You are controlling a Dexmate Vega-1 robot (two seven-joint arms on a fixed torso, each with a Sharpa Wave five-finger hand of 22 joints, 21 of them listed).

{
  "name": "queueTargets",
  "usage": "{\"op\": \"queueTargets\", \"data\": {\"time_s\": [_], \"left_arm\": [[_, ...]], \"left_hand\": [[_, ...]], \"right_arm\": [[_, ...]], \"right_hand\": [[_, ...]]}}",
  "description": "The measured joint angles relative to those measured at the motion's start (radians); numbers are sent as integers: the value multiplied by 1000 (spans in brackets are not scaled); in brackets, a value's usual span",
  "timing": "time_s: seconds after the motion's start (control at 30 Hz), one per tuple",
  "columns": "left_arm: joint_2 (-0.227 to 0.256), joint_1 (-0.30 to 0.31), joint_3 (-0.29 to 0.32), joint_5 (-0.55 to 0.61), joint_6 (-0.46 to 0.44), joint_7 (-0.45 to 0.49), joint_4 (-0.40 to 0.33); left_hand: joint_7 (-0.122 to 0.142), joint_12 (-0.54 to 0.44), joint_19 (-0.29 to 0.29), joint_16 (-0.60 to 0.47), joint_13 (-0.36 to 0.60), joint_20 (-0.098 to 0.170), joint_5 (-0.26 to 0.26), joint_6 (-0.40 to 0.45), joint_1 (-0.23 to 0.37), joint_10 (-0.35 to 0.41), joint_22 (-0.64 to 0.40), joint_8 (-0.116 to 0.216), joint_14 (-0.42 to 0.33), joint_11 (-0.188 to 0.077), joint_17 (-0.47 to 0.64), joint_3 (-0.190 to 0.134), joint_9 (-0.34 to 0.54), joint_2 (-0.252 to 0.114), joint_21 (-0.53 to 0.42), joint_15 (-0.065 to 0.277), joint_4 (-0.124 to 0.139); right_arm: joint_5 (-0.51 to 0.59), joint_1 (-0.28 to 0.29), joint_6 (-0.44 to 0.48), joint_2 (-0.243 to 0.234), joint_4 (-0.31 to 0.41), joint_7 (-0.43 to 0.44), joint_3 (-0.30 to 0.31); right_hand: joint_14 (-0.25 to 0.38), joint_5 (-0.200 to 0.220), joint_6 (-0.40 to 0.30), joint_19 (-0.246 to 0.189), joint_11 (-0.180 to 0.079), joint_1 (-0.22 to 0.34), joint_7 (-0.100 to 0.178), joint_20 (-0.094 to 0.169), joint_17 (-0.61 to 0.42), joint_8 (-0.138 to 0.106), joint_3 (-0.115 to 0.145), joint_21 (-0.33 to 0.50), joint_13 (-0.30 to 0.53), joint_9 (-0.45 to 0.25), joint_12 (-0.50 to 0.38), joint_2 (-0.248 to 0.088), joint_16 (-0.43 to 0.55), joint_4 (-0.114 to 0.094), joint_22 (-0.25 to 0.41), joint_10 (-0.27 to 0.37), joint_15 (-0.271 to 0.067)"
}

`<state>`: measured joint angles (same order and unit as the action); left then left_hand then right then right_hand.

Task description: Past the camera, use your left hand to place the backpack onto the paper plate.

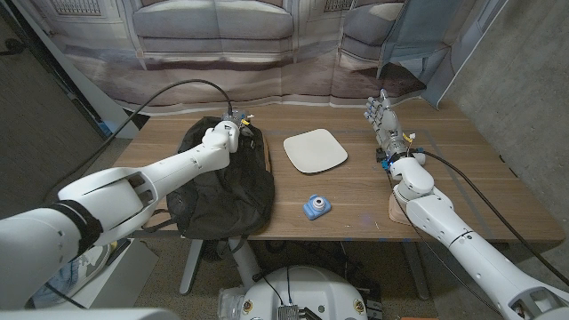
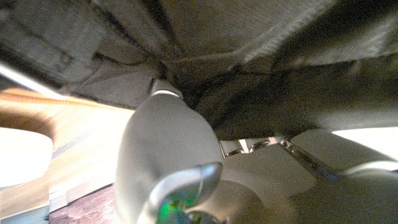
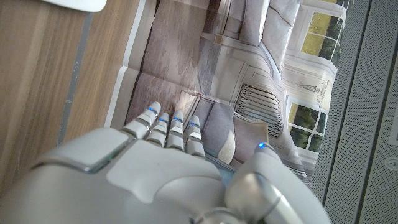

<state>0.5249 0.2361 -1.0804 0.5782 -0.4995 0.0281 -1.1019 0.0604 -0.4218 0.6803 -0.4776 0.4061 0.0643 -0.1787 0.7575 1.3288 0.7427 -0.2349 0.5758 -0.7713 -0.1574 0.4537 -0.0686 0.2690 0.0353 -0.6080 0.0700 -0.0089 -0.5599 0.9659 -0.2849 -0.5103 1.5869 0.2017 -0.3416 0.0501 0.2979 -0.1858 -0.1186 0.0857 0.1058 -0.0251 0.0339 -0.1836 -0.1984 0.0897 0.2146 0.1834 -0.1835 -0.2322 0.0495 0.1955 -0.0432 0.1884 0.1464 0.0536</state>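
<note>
A: Starting at the table's [image 1: 356, 209] left edge, we have the black backpack [image 1: 227, 191] lying there, its lower end hanging a little over the front edge. Our left hand [image 1: 222, 138] is on its top end, toward the back edge.

B: Is it gripping? From the head view we can't tell, since the fingers are buried in the fabric.

A: The left wrist view helps little. Dark backpack cloth [image 2: 249, 68] sits just beyond the hand [image 2: 168, 149], and whether the fingers close on it is hidden, so we cannot tell.

B: Next, the white paper plate [image 1: 315, 150], toward the back edge at the middle, just beside the backpack but apart from it. Nearer the front edge sits the small blue toy camera [image 1: 315, 207].

A: At the right edge our right hand [image 1: 383, 118] holds nothing, fingers straight and side by side. The right wrist view shows those fingers [image 3: 168, 127] against the printed curtain, with a cut-off corner of the plate [image 3: 81, 4].
</note>
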Motion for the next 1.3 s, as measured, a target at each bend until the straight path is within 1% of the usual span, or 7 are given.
{"op": "queueTargets", "data": {"time_s": [0.1, 0.27, 0.3, 0.37, 0.43, 0.77, 1.3], "left_arm": [[14, 10, 10, 4, -3, 3, -25], [42, 29, 32, 10, -9, 5, -72], [44, 31, 34, 12, -10, 6, -76], [53, 39, 43, 15, -12, 9, -95], [60, 44, 50, 17, -13, 11, -108], [102, 84, 96, 35, -25, 28, -199], [151, 136, 162, 51, -37, 32, -310]], "left_hand": [[0, 0, 2, -4, 5, 2, 2, 8, 59, 0, 0, 0, 0, 0, 8, 0, 0, -59, -6, 0, 0], [0, -4, 4, -8, 12, 4, 4, 15, 124, 12, -5, 6, 0, 2, 24, 0, -3, -125, -21, 0, 0], [0, -4, 4, -8, 13, 4, 4, 19, 135, 14, -5, 8, 0, 0, 28, 0, -4, -136, -23, 0, 0], [-3, -7, 4, -15, 17, 4, 5, 22, 136, 23, -5, 9, -3, 2, 33, 0, -5, -138, -30, -3, 0], [-5, -8, 4, -16, 21, 4, 5, 24, 149, 23, -5, 12, -5, 2, 40, 0, -5, -157, -39, -2, 0], [-9, -8, 4, -22, 34, 4, 6, 31, 162, 36, -11, 17, -15, -7, 66, 0, -6, -170, -65, 2, -1], [-9, -20, 4, -26, 51, 4, 11, 42, 169, 48, -14, 27, -29, 2, 95, 0, -10, -177, -100, 13, -1]], "right_arm": [[1, 3, 0, -2, 8, 2, 0], [4, 7, 0, -4, 21, 5, 1], [5, 9, 0, -5, 26, 6, 1], [7, 11, 1, -6, 30, 8, 2], [8, 12, 1, -6, 34, 10, 2], [16, 23, 2, -12, 58, 16, 7], [25, 39, 2, -21, 91, 25, 16]], "right_hand": [[0, 0, 0, 0, 0, 0, 0, 0, 0, 0, 0, 0, 0, 0, 0, 0, 0, 0, 0, 0, 0], [0, 0, 0, 0, 0, 0, 0, 0, 0, 0, 0, 0, 0, 0, 0, 0, 0, 0, 0, 0, 0], [0, 0, 0, 0, 0, 0, 0, 0, 0, 0, 0, 0, 0, 0, 0, 0, 0, 0, 0, 0, 0], [0, 0, 0, 0, 0, 0, 0, 0, 0, 0, 0, 0, 0, 0, 0, 0, 0, 0, 0, 0, 0], [0, 0, 0, 0, 0, 0, 0, 0, 0, 0, 0, 0, 0, 0, 0, 0, 0, 0, 0, 0, 0], [0, 0, 0, 0, 0, 0, 0, 0, 0, 0, -3, 0, 0, 0, 0, 0, 0, 3, 0, 0, 0], [0, 0, 0, 0, 0, 0, 0, 0, 0, 0, -3, 0, 5, 0, 0, 0, 0, 3, 0, 0, 0]]}}
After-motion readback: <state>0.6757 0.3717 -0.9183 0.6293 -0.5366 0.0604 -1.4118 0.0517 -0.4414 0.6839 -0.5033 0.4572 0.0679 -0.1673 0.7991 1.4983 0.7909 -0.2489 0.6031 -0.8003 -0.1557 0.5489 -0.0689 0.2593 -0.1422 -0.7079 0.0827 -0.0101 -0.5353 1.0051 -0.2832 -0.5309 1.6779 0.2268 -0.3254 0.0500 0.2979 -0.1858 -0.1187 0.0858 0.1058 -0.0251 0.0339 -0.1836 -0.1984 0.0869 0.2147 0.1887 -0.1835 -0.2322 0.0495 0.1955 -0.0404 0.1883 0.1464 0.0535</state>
